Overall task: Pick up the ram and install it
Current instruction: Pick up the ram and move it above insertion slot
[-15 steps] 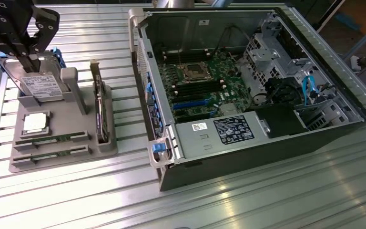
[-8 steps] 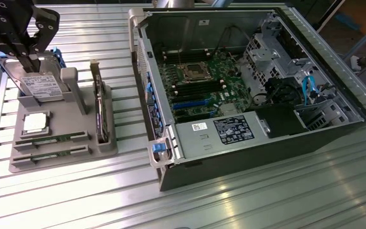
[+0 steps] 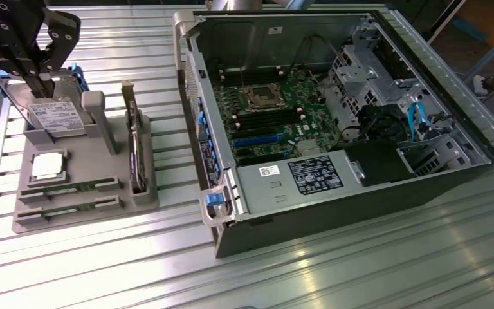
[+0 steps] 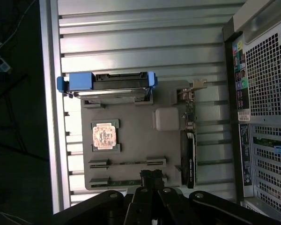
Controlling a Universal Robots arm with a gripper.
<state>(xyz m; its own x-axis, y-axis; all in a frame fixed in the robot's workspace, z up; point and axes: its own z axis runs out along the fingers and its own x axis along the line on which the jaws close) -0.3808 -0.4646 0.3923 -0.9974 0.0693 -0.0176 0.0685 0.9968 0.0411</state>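
Observation:
Two ram sticks stand on edge in slots of a grey holder [image 3: 101,215]: one ram [image 3: 69,187] and a second ram [image 3: 67,208] closer to the holder's front edge. In the wrist view the first ram [image 4: 127,163] shows as a thin line. The other ram [image 4: 124,180] is partly covered by my fingertips [image 4: 147,176]. My gripper [image 4: 152,177] is shut with nothing in it and hangs well above the holder. In the exterior view the gripper [image 3: 34,69] is at the upper left, over the holder's far end.
The holder also carries a hard drive [image 3: 54,116] with blue rails, a square CPU [image 3: 48,165] and a dark expansion card [image 3: 136,154]. An open PC case [image 3: 229,193] lies at the exterior view's right, its motherboard [image 3: 273,119] exposed. The table is ribbed metal.

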